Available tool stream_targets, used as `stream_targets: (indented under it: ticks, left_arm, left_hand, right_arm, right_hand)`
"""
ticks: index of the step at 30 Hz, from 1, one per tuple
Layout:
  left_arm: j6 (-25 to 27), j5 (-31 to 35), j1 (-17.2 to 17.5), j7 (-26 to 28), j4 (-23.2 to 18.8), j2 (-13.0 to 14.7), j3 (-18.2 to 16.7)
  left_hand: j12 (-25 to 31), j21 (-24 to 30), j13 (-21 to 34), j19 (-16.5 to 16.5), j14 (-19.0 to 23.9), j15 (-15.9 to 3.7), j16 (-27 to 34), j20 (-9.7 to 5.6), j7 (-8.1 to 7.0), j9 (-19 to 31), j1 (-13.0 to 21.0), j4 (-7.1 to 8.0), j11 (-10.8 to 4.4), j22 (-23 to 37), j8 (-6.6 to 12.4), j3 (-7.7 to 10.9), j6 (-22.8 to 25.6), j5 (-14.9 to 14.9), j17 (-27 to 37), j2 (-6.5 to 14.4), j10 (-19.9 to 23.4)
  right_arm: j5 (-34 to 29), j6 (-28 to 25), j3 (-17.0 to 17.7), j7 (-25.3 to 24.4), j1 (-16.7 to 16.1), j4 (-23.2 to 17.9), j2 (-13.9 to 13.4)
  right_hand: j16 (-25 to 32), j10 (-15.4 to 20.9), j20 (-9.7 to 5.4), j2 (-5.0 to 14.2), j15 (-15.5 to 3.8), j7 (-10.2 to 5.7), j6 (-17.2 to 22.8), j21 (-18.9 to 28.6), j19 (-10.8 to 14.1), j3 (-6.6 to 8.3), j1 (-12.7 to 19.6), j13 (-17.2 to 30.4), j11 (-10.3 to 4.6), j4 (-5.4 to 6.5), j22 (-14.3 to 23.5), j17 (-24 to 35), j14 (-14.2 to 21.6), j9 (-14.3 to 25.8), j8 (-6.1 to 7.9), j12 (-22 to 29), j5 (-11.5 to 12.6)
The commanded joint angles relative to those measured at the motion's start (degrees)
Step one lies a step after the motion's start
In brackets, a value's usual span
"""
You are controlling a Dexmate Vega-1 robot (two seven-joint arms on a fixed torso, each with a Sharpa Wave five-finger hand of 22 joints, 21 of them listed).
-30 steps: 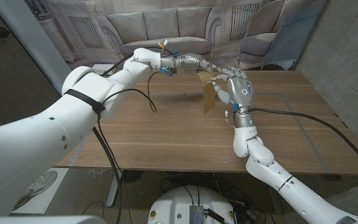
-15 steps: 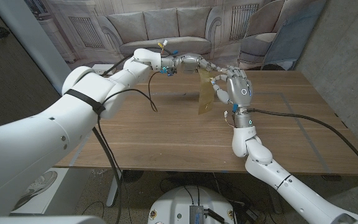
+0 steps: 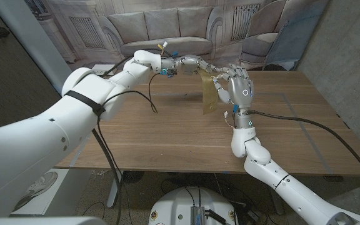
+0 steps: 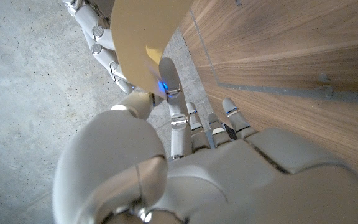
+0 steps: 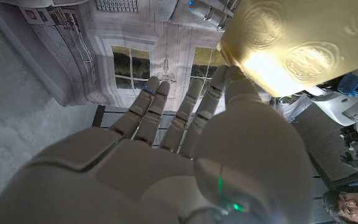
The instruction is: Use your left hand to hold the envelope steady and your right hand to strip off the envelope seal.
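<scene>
Above the wooden tabletop (image 3: 167, 125), the tan envelope (image 3: 209, 94) is held aloft, pinched at its top edge by the left hand (image 3: 195, 64). The right hand (image 3: 233, 87) is pressed against its side, though whether anything is gripped cannot be told. Stripping appears under way; a firm pinch on the seal is called for next.

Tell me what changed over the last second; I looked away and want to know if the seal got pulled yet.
Little changed. The envelope, held up above the table, swung slightly: its lower end tilted toward the robot's left, then came back near upright. The right hand edged up a touch. The left hand still grips the envelope's top, the right hand stays at its edge, and no seal strip can be seen coming away.
</scene>
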Motion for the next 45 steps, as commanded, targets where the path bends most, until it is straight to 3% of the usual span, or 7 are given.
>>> stream_targets:
  ticks: [1,9,11,14,16,39,45]
  left_arm:
    - [-0.9,-0.2,0.4,-0.3,-0.1,0.8,-0.2]
    - [-1.1,0.0,0.4,-0.8,-0.1,0.7,-0.3]
    - [-1.5,0.2,0.2,-1.1,-0.1,0.6,-0.1]
    - [-1.8,0.0,0.2,-1.4,-0.1,0.5,-0.3]
    - [-1.5,-0.1,0.3,-1.6,-0.1,0.5,-0.4]
    - [-4.8,-0.8,2.1,-7.7,-0.6,3.0,-3.4]
    - [-6.1,-0.5,2.5,-9.3,-1.0,3.5,-4.0]
  left_hand:
    - [0.6,0.4,0.3,-0.6,0.0,0.17,-0.1,-0.28,-0.07,-0.2,-0.4,0.00,0.10,0.1,0.12,0.38,0.4,0.4,0.3,0.0,0.1]
    - [0.6,0.5,0.4,-0.6,0.0,0.15,-0.1,-0.43,-0.19,-0.1,-0.5,-0.01,0.03,0.1,0.26,0.48,0.4,0.6,0.3,-0.1,0.0]
    - [0.6,0.6,0.4,-0.6,0.0,0.14,-0.1,-0.51,0.00,0.0,-0.5,-0.02,-0.01,0.1,0.35,0.52,0.3,0.6,0.4,-0.1,0.0]
    - [0.7,0.6,0.4,-0.7,0.0,0.12,-0.1,-0.56,-0.04,-0.1,-0.5,-0.04,-0.10,0.1,0.37,0.57,0.3,0.6,0.4,-0.1,0.1]
    - [0.7,0.6,0.4,-0.6,0.0,0.09,-0.1,-0.62,-0.11,-0.1,-0.6,-0.04,-0.13,0.1,0.36,0.59,0.3,0.7,0.4,-0.2,0.1]
    - [0.8,1.1,0.5,-0.9,0.0,0.19,-0.1,-0.59,0.14,-0.3,-0.8,-0.06,0.09,0.1,0.63,0.95,0.1,0.9,0.6,-0.2,-0.1]
    - [0.8,1.2,0.5,-0.9,-0.1,0.14,-0.1,-0.58,-0.09,-0.3,-0.9,-0.04,0.10,0.1,0.67,1.02,-0.1,1.0,0.7,-0.2,-0.1]
  right_arm:
    - [0.9,0.2,-0.2,-2.0,0.4,1.1,0.2]
    - [1.1,1.4,-0.4,-4.5,1.0,2.5,0.1]
    - [0.5,-2.2,-0.3,2.8,-0.3,-1.6,-1.0]
    - [1.4,-1.4,0.0,0.7,-0.3,-0.7,-0.2]
    - [1.2,-0.4,0.0,-4.4,0.3,1.6,0.9]
    - [-1.2,-0.6,3.5,-6.5,-1.2,3.7,5.6]
    - [-1.2,-1.3,2.9,-6.2,-1.1,2.9,4.7]
  right_hand:
    - [-0.3,0.8,-2.06,0.67,-10.32,0.40,0.3,0.6,-0.1,0.44,0.2,0.2,0.00,0.09,0.0,0.2,0.4,3.2,0.91,0.2,0.7]
    - [-0.3,1.2,-2.13,0.71,-10.33,0.48,0.0,0.6,-0.1,0.60,0.2,0.3,-0.01,0.09,-0.1,0.1,0.5,3.9,1.48,0.3,1.2]
    - [-0.3,1.6,-1.97,0.71,-10.24,-0.36,0.2,0.7,0.0,0.58,0.0,0.4,0.05,0.27,-0.1,0.2,0.7,4.2,1.91,0.4,1.4]
    - [-0.4,0.8,-1.32,0.19,-10.01,-1.29,-0.4,0.7,-0.1,0.22,-0.9,0.5,0.09,0.68,-0.1,0.2,0.8,4.6,2.17,0.0,1.7]
    - [-0.4,1.8,-1.98,0.87,-10.39,0.14,-1.3,0.6,-0.7,0.54,-0.8,0.7,-0.06,0.81,-0.1,0.3,0.8,5.3,2.51,0.3,2.0]
    - [-0.6,2.3,-2.96,1.55,-10.42,0.53,-2.0,0.8,-0.4,1.04,-0.4,1.4,-0.06,0.65,-0.1,0.4,0.8,7.8,4.70,0.3,3.1]
    - [-0.6,2.6,-3.05,1.47,-10.43,0.57,-2.1,1.0,-0.2,1.11,-0.3,1.6,-0.07,0.59,-0.1,0.4,0.9,8.4,5.23,0.4,3.4]
